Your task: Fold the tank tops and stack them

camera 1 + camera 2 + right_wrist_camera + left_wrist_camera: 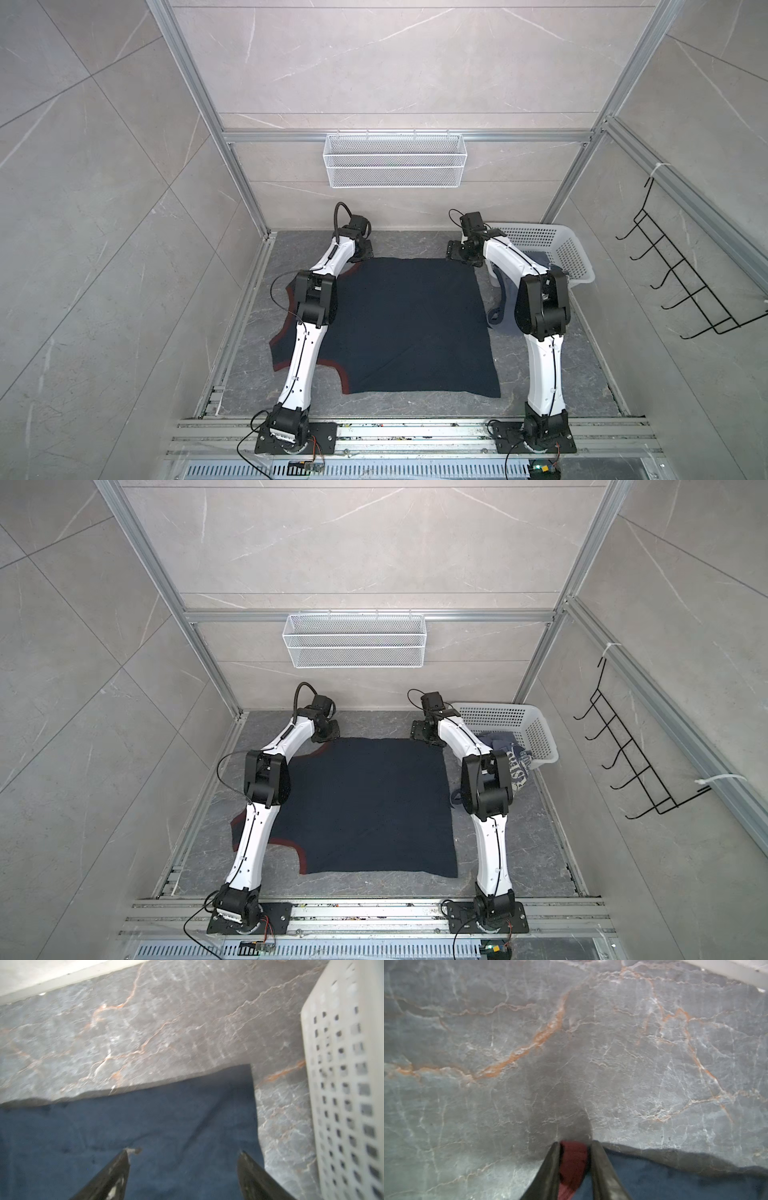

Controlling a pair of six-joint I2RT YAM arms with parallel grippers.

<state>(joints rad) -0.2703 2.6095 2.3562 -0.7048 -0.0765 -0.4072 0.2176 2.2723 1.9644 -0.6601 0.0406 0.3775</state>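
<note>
The dark navy tank top [399, 324] [365, 804] with maroon trim lies spread flat on the grey table. At its far left corner, my left gripper [360, 254] [574, 1144] is closing on the maroon-trimmed underarm [573, 1159]. My right gripper [462, 254] [185, 1152] hovers open over the far right corner of the navy cloth [145, 1126], with nothing between its fingers. The slate-blue tank top [519, 771] with whitish lettering hangs out of the white basket [536, 729], partly hidden behind my right arm.
The white perforated basket [569, 253] [342, 1084] stands at the table's far right, close to my right gripper. A wire basket [395, 160] hangs on the back wall. A black hook rack [685, 282] is on the right wall.
</note>
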